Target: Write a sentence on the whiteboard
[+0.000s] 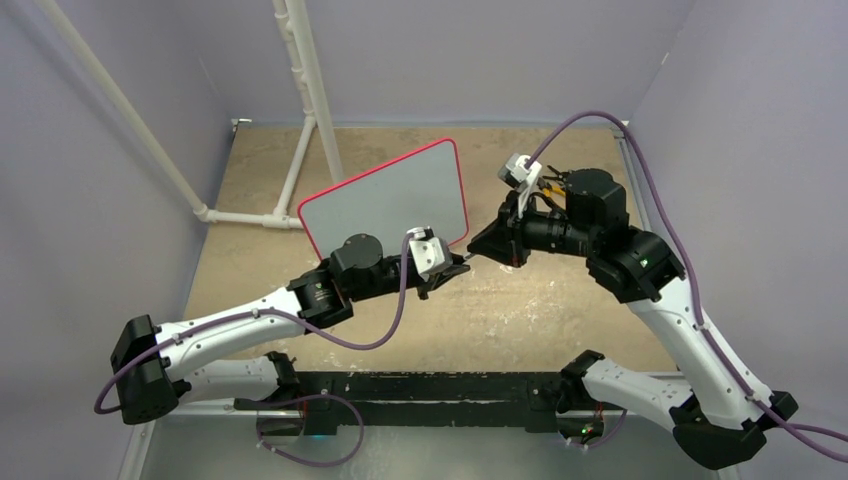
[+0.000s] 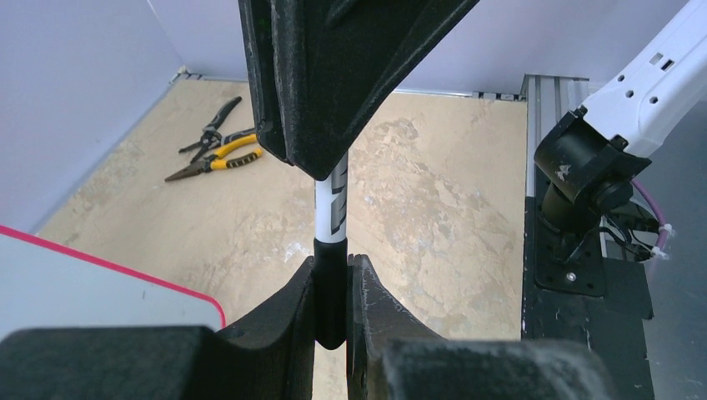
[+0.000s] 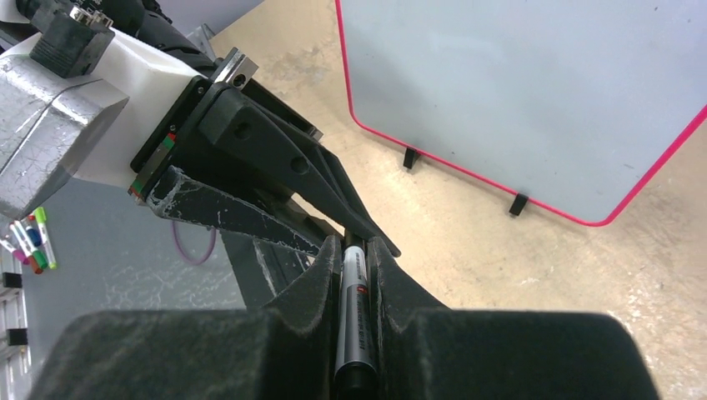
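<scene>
The whiteboard [image 1: 385,200] stands tilted at the back middle of the table, pale grey with a red-pink rim. Its face [image 3: 517,83] is blank and no sentence is in view. A marker [image 3: 353,308] hangs level between the two grippers, just in front of the board's right corner. My left gripper [image 2: 332,262] is shut on the marker's black cap [image 2: 331,287]. My right gripper [image 3: 356,246] is shut on the grey-white barrel [image 2: 331,208]. The two sets of fingertips nearly meet [image 1: 470,258].
Yellow-handled pliers [image 2: 213,158] and black pliers [image 2: 213,125] lie at the table's back right. A white pipe frame [image 1: 300,100] rises at the back left. Several coloured markers [image 3: 29,242] lie off the table. A metal rail [image 2: 550,92] runs along the right edge.
</scene>
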Controlling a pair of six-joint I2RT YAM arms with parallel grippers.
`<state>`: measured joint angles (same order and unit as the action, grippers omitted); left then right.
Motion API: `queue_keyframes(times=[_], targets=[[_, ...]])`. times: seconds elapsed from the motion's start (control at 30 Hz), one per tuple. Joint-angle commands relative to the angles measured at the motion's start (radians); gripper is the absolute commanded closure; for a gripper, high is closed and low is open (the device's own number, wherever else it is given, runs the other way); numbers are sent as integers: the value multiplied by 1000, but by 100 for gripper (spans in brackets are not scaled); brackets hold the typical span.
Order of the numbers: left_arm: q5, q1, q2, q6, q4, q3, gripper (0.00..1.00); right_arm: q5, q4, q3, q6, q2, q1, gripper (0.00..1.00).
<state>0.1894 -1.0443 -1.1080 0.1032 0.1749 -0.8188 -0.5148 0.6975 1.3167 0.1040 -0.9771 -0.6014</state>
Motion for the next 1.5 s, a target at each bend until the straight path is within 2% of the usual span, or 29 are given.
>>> queue_keyframes(times=[0.0,0.5,0.93,1.07,1.2,1.27,1.37,1.4,1.43,1.47], targets=[[-152,29,-50,44,-400,114,100,49,-115,179,-45,77,28,100],[-186,17,-109,61,-383,136,100,153,-81,221,-96,121,29,100],[-140,17,-86,-18,-394,93,100,218,-151,108,-87,123,28,100],[-142,18,-103,-64,-382,82,100,328,-251,11,-80,157,29,100],[-162,18,-215,-76,-437,35,100,408,-371,-107,-14,201,29,100],[-160,18,-272,-84,-462,10,100,499,-413,-155,25,217,28,100],[-155,18,-327,-94,-474,-13,99,732,-444,-218,97,241,28,100],[-160,18,-336,-95,-470,-17,97,782,-451,-236,108,249,28,100],[-165,18,-344,-95,-466,-21,99,804,-461,-252,115,257,28,100],[-175,18,-352,-118,-464,-23,93,812,-477,-271,119,263,29,100]])
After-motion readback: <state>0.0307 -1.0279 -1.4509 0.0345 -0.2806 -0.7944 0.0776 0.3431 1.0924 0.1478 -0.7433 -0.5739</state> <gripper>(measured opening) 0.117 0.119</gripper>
